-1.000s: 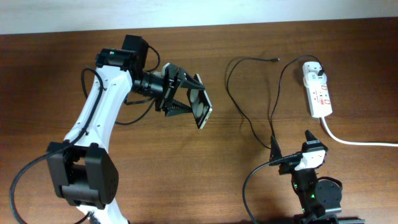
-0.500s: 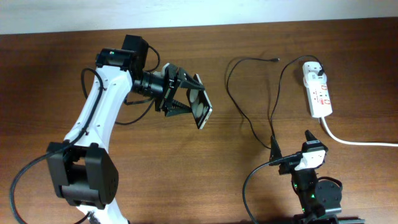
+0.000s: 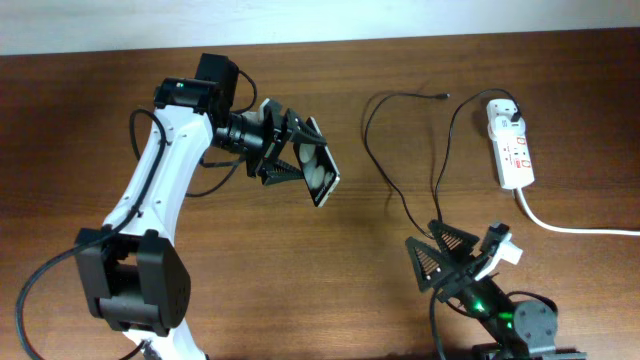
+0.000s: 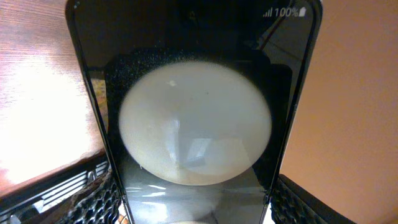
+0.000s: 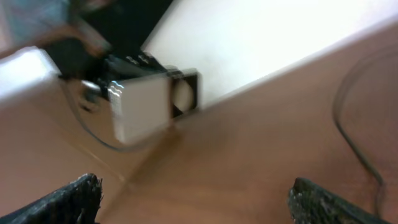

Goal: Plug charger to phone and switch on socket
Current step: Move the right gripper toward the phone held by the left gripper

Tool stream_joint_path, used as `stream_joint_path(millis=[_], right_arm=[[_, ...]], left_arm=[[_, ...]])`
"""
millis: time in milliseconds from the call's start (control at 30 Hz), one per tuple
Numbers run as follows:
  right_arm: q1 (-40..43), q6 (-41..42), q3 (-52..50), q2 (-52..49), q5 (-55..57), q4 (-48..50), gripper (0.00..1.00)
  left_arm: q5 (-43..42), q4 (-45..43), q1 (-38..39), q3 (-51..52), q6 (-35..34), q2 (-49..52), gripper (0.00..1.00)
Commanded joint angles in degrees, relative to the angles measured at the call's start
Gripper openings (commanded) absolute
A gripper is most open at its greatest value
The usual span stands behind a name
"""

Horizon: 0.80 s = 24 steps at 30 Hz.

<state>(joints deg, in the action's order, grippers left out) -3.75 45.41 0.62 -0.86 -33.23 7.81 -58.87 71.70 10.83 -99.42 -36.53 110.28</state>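
Note:
My left gripper point(image 3: 300, 160) is shut on the phone point(image 3: 322, 172), a black glossy slab held tilted above the table's left middle. In the left wrist view the phone point(image 4: 196, 93) fills the frame with a large white round reflection, and my fingers point(image 4: 196, 214) clamp its two long edges. The charger, a thin black cable point(image 3: 385, 175), loops over the table with its connector tip point(image 3: 441, 97) at the back; its white plug head point(image 3: 503, 112) sits in the socket point(image 3: 514, 155), a white power strip at the right. My right gripper point(image 3: 435, 252) is open and empty at the front right.
The strip's thick white cord point(image 3: 570, 228) runs off to the right edge. The right wrist view is blurred: it shows my open fingers point(image 5: 202, 205), bare wood, the far left arm with the phone point(image 5: 146, 106) and a stretch of black cable point(image 5: 354, 137).
My right arm has swung out of its folded pose; its open gripper now points left near the cable's lower end. My left gripper has kept the phone almost still.

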Motion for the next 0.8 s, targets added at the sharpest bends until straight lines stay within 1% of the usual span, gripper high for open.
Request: stream_joint_path(millis=[0, 33, 100, 133, 167, 233, 267, 333, 367, 400, 467, 500, 533, 600, 700, 733, 767], right_arm=[[-0.4, 1.4, 0.4, 0.5, -5.0, 7.3, 0.99], [-0.4, 0.6, 2.1, -0.2, -7.0, 4.1, 0.99], [-0.4, -7.8, 6.4, -2.7, -7.3, -4.1, 0.99], [-0.4, -12.9, 11.9, -6.8, -6.3, -10.4, 0.99], [-0.4, -14.9, 15.1, -9.8, -5.7, -13.3, 0.99], [-0.4, -21.0, 25.2, -19.4, -5.2, -21.8, 0.98], [-0.4, -23.3, 31.3, -24.9, -5.1, -27.7, 0.99], [-0.4, -24.6, 40.1, -31.4, -4.8, -38.4, 0.99], [-0.4, -24.6, 42.7, -33.0, -7.2, -41.4, 0.99], [-0.4, -23.7, 43.7, -33.6, -13.9, -41.2, 0.99], [-0.4, -23.7, 43.6, -33.6, -16.1, -41.9, 0.99], [-0.4, -23.8, 43.6, -33.6, -15.9, -40.5, 0.99], [-0.4, -23.8, 43.6, -33.9, -12.8, -38.4, 0.99], [-0.4, -23.7, 43.6, -34.6, -10.6, -37.6, 0.99], [-0.5, -23.5, 43.7, -40.3, -8.1, -34.6, 0.97], [-0.9, -23.5, 43.7, -41.2, -6.7, -34.1, 0.97], [-3.7, -23.5, 43.7, -42.6, -4.0, -33.0, 0.97]], left_arm=[[-1.3, -0.1, -0.2, 0.1, -0.3, 0.3, 0.57], [-1.3, -0.1, -0.2, 0.1, -0.3, 0.3, 0.57], [-1.3, -0.1, -0.2, 0.1, -0.3, 0.3, 0.57], [-1.3, -0.1, -0.2, 0.1, -0.3, 0.3, 0.57], [-1.3, -0.1, -0.2, 0.1, -0.3, 0.3, 0.56], [-1.3, -0.1, -0.2, 0.1, -0.3, 0.3, 0.57], [-1.3, -0.1, -0.2, 0.1, -0.3, 0.3, 0.57], [-1.3, -0.1, -0.2, 0.1, -0.3, 0.3, 0.57], [-1.3, -0.1, -0.2, 0.1, -0.3, 0.3, 0.57], [-1.3, -0.1, -0.2, 0.1, -0.3, 0.3, 0.57], [-1.3, -0.1, -0.2, 0.1, -0.3, 0.3, 0.57], [-1.3, -0.1, -0.2, 0.1, -0.3, 0.3, 0.57], [-1.3, -0.1, -0.1, 0.1, -0.3, 0.3, 0.57], [-1.3, -0.1, -0.1, 0.1, -0.3, 0.3, 0.56], [-1.3, -0.2, -0.1, 0.1, -0.3, 0.3, 0.56], [-1.3, -0.2, -0.1, 0.1, -0.3, 0.3, 0.56], [-1.2, -0.2, -0.1, 0.1, -0.3, 0.3, 0.56]])
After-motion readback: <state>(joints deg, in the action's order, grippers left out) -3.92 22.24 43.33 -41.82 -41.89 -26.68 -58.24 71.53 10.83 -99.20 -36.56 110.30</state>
